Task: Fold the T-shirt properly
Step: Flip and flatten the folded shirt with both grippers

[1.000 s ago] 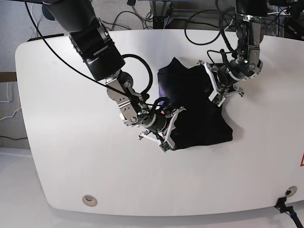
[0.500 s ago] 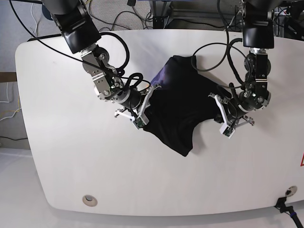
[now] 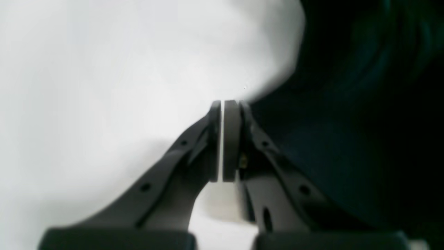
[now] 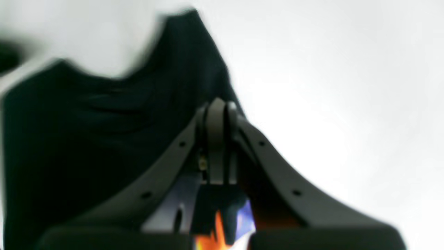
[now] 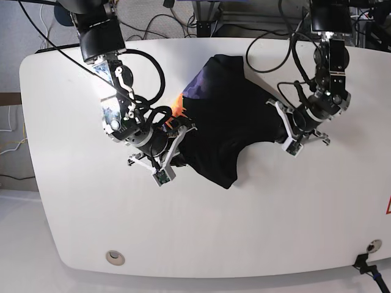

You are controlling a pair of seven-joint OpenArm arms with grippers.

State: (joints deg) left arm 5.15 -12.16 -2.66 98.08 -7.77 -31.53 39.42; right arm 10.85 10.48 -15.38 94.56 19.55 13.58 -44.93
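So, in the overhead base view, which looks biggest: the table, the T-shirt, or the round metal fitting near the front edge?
Largest to smallest:
1. white table
2. black T-shirt
3. round metal fitting

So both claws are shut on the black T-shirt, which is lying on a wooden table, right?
Not quite: the table is white, not wooden, as the base view shows. The rest holds: the left claw and right claw are both shut on the black T-shirt.

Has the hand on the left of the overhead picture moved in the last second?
Yes. The right hand, shut on the T-shirt, has swung from near the table's middle toward its left edge, dragging that side of the cloth along.
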